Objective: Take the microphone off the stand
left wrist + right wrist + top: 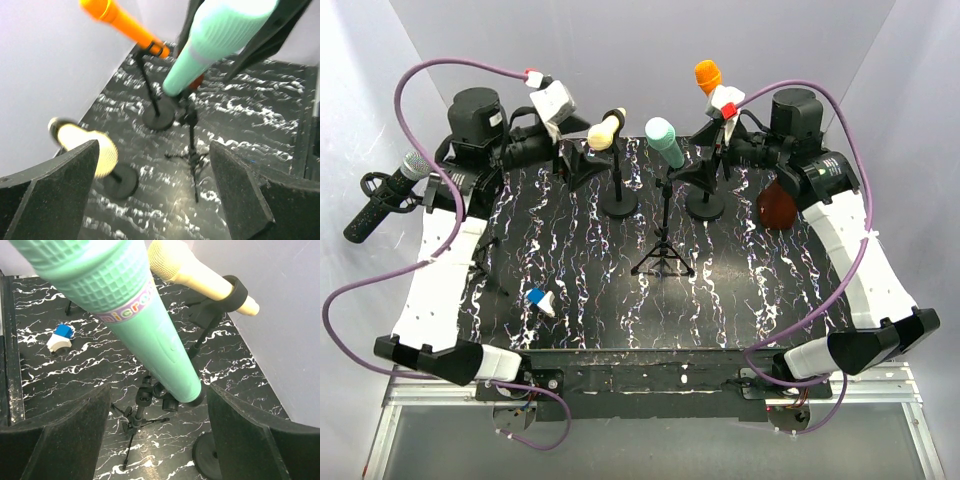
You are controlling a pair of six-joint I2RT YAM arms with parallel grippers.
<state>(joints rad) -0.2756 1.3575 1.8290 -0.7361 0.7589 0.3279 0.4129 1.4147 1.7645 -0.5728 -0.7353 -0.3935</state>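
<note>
green microphone (665, 141) | orange microphone (707, 76) | pale yellow microphone (605, 130) | tabletop (600, 310) black, white veining | block (540, 300) blue-white

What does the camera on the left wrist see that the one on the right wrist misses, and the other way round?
Only the left wrist view shows the orange microphone on its stand. Only the right wrist view shows the small blue and white object lying on the marbled table. Both show the green microphone, the yellow microphone and the tripod stand.

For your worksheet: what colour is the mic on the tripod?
The mic is mint green; right wrist view shows best.
</note>
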